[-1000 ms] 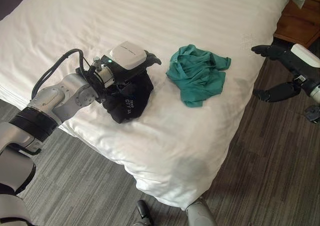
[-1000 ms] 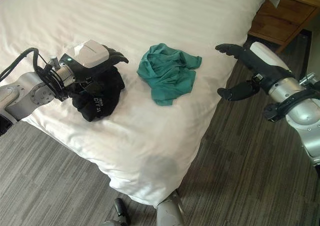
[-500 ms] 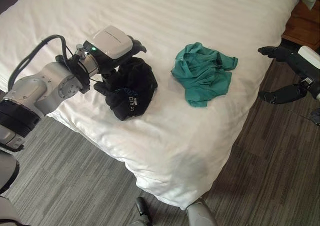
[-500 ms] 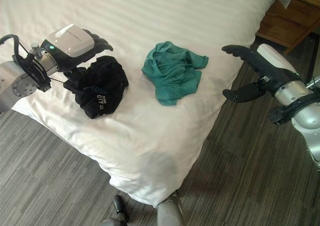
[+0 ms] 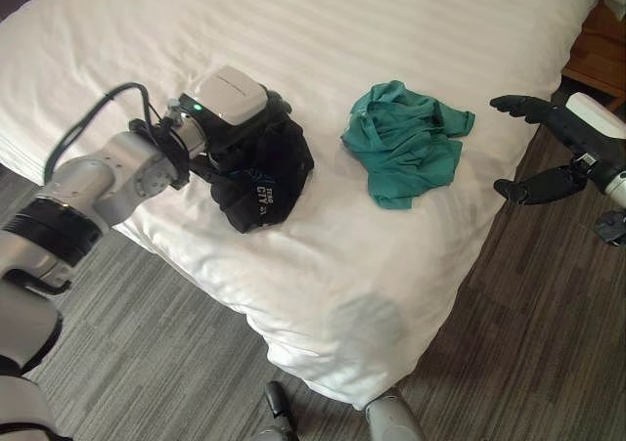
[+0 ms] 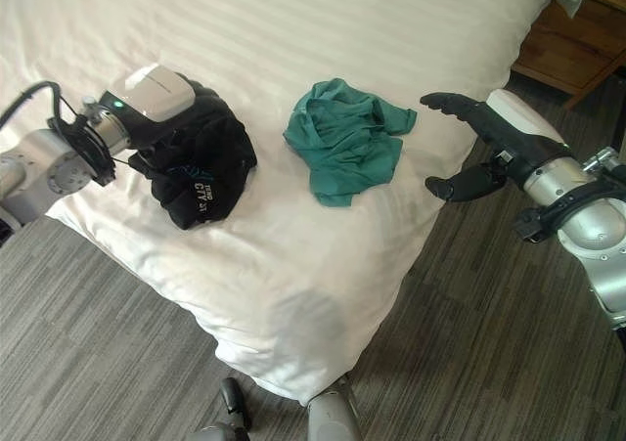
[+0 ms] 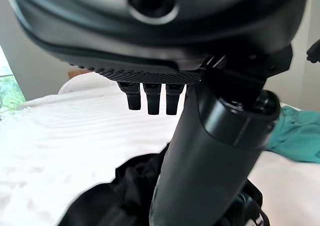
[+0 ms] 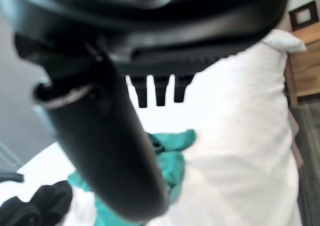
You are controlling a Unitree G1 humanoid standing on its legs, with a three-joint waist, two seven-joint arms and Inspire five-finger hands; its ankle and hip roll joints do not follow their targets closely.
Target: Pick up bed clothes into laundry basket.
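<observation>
Left eye view: white bed (image 5: 391, 265), two garments lying on it near the foot end.
Black garment (image 5: 259, 172): bunched in a heap on the bed's left side.
Left hand (image 5: 235, 104): lies on top of the black garment, fingers spread open, not in the cloth; it does not grip.
Green garment (image 5: 406, 143): crumpled, just right of the black one, apart from it, nothing touching it.
Right hand (image 6: 479, 143): off the bed's right edge over the floor, fingers straight, thumb spread apart, holding nothing.
Wooden nightstand (image 6: 567, 40): beside the bed, far right.
</observation>
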